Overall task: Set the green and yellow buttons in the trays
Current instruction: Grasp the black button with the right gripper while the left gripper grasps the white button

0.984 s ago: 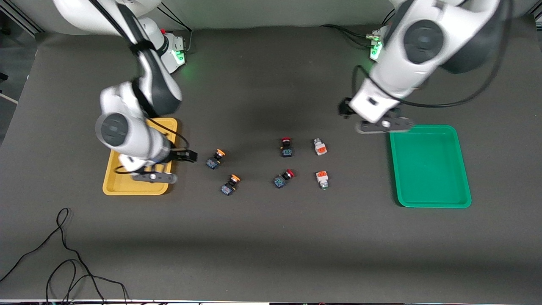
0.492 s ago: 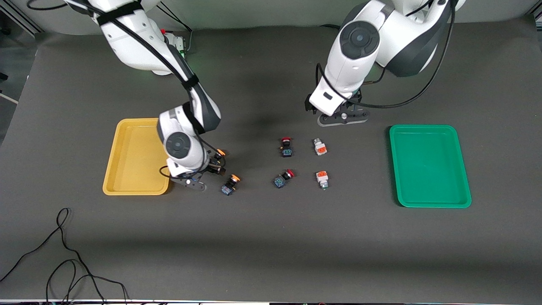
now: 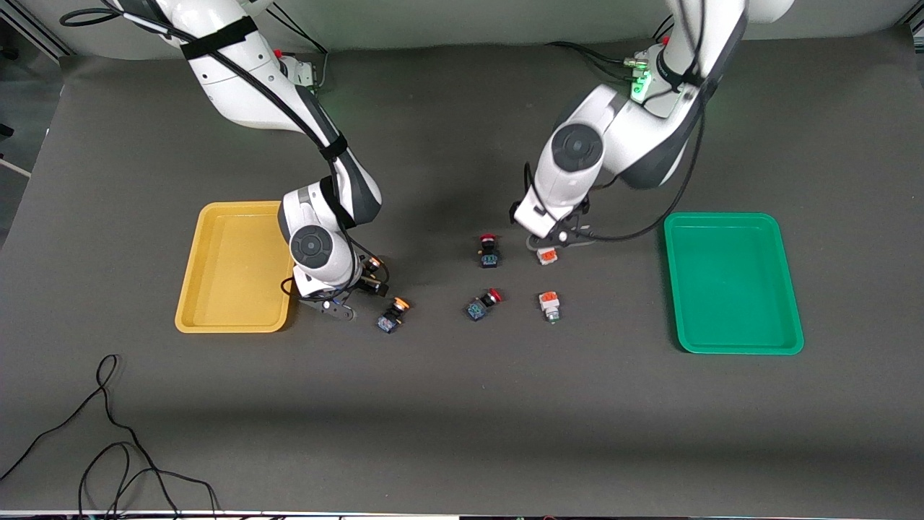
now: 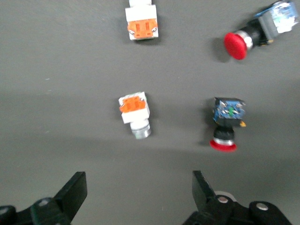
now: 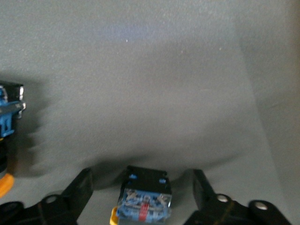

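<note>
- Orange-capped button (image 5: 143,199) sits between my right jaws (image 5: 140,197), open, straddling it, not closed, beside the yellow tray (image 3: 231,269).
- Left jaws (image 4: 136,197) spread wide, empty, over the white-bodied button (image 4: 134,115).
- Green tray (image 3: 733,283) holds nothing.
- Both trays on the worktop (image 3: 462,419).
- No readable labels.

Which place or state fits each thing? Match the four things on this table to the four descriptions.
Things:
1. yellow tray
2. green tray
3. right gripper
4. left gripper

Descriptions:
A. open, low over a white switch with an orange block
B. toward the left arm's end of the table
C. open, fingers either side of a yellow-capped switch
D. toward the right arm's end of the table

Pairs: 1-D, 2-B, 3-C, 4-A
</note>
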Motion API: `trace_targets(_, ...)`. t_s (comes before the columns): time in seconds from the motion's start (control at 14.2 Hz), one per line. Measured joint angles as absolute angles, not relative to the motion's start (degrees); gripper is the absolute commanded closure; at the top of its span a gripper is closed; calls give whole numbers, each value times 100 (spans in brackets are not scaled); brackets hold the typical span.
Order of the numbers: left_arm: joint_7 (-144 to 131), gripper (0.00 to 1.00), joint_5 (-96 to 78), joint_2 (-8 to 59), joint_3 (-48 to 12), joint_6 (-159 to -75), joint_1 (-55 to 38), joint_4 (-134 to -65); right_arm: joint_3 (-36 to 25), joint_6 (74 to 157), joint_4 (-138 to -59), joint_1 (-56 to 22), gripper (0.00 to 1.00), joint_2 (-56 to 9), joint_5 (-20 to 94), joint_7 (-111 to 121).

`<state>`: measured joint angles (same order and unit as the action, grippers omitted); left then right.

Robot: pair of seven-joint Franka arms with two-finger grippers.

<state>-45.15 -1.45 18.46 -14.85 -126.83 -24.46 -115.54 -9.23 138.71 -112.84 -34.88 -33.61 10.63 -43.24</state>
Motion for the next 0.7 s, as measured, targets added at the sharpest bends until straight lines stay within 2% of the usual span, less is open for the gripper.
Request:
trace_targets(0.07,-4587,0,-63,2082,-1484,-12892,-2454,-11568,-923,13870,-11301,-3495,100,-3321,1111,-4324)
trace_targets(0.42,-4677,0,204,2749,-1407,-13506,-2454,-11575,-946,13647,-11323,-3495,100,-3174,1149,-4332)
trace_targets(0.56,-4687,1,376,2921,-1360,-13675,-2442,-11575,-1085,12993,-11155,-3435,100,-2948,1148,-4177)
trace_targets(0.63,-4694,7,440,2989,-1341,-13761,-2421,-11575,-1169,12295,-10925,-3293,100,-2761,1149,-3881)
trace_targets(0.7,-4694,21,489,3041,-1329,-13820,-2396,-11575,-1215,11591,-10645,-3072,100,-2558,1149,-3492)
